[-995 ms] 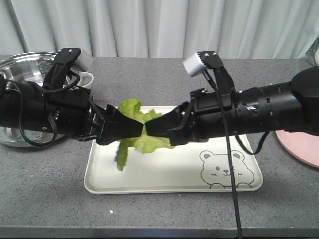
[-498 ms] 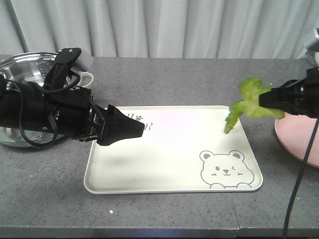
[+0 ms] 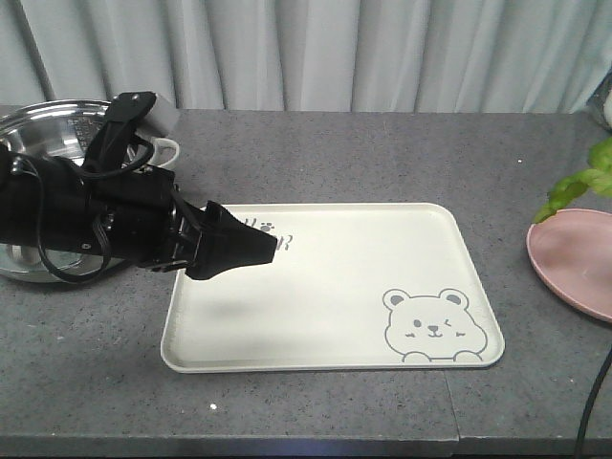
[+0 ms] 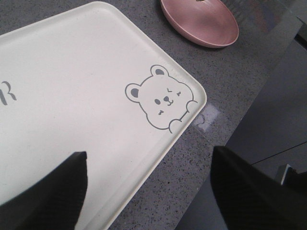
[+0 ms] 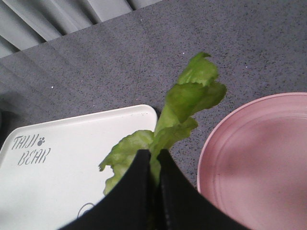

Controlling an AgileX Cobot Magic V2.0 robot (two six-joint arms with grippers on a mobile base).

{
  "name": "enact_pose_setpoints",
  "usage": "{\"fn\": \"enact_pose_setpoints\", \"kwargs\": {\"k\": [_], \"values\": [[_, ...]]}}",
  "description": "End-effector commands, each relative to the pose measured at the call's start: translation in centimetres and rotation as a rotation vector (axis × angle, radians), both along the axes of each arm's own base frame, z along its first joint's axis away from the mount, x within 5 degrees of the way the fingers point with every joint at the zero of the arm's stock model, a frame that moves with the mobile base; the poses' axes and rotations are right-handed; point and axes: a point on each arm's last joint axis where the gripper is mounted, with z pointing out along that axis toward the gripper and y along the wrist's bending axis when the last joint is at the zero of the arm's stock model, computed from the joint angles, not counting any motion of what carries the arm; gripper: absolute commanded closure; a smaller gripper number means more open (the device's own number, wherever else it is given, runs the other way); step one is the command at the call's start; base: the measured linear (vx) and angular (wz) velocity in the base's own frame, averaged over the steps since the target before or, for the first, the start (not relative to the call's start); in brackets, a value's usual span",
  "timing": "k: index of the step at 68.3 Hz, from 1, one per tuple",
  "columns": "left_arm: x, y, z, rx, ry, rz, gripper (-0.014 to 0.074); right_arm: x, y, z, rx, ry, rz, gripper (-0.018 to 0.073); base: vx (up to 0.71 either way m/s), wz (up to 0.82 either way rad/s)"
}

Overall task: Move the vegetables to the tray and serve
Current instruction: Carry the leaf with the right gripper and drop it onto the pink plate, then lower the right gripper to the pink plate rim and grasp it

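Observation:
The cream tray (image 3: 325,316) with the bear drawing lies mid-table with nothing on it. My left gripper (image 3: 266,247) hovers over its left part; in the left wrist view it (image 4: 151,191) stands open, holding nothing, over the tray's (image 4: 72,81) front edge. My right gripper (image 5: 153,157) is shut on a green lettuce leaf (image 5: 189,96), one of the vegetables, held above the strip of table between the tray's (image 5: 72,163) corner and the pink plate. In the front view only the leaf (image 3: 583,182) shows at the right edge; the right gripper itself is out of frame there.
A round pink plate (image 3: 574,263) sits right of the tray, also seen in the wrist views (image 5: 259,158) (image 4: 199,21). A steel pot (image 3: 38,124) and a white cup (image 3: 164,151) stand behind my left arm. The table's front edge (image 4: 211,124) runs close to the tray.
The right gripper pulled away to the right with the leaf, from the tray's middle past its right edge toward the pink plate. The left gripper stayed open and did not move.

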Motion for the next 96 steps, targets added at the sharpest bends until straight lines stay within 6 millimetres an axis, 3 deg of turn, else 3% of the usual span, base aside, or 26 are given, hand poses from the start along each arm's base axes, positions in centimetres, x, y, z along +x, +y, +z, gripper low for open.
{"fn": "enact_pose_setpoints", "kwargs": {"k": [1, 34, 42, 51, 59, 70, 82, 96], "values": [[-0.3, -0.1, 1.9, -0.071, -0.040, 0.019, 0.0073, 0.3, -0.8, 1.3, 0.037, -0.084, -0.009, 0.0562, 0.00, 0.00], [-0.3, -0.1, 1.9, -0.071, -0.040, 0.019, 0.0073, 2.9, -3.3, -4.2, 0.024, 0.075, -0.036, 0.0541, 0.00, 0.00], [-0.3, -0.1, 1.9, -0.071, -0.040, 0.019, 0.0073, 2.6, -3.8, -5.2, -0.001, 0.167, -0.064, 0.0468, 0.00, 0.00], [-0.3, -0.1, 1.9, -0.071, -0.040, 0.019, 0.0073, 2.2, -4.3, -5.9, -0.051, 0.258, -0.109, 0.0318, 0.00, 0.00], [-0.3, -0.1, 1.9, -0.071, -0.040, 0.019, 0.0073, 1.9, -4.6, -6.2, -0.080, 0.304, -0.126, 0.0188, 0.00, 0.00], [-0.3, -0.1, 1.9, -0.071, -0.040, 0.019, 0.0073, 1.8, -4.7, -6.3, -0.097, 0.324, -0.130, 0.0086, 0.00, 0.00], [-0.3, -0.1, 1.9, -0.071, -0.040, 0.019, 0.0073, 1.6, -5.2, -6.5, -0.147, 0.349, -0.154, 0.0066, 0.00, 0.00], [-0.3, -0.1, 1.9, -0.071, -0.040, 0.019, 0.0073, 2.1, -6.2, -4.1, -0.211, 0.350, -0.204, 0.0066, 0.00, 0.00]]}}
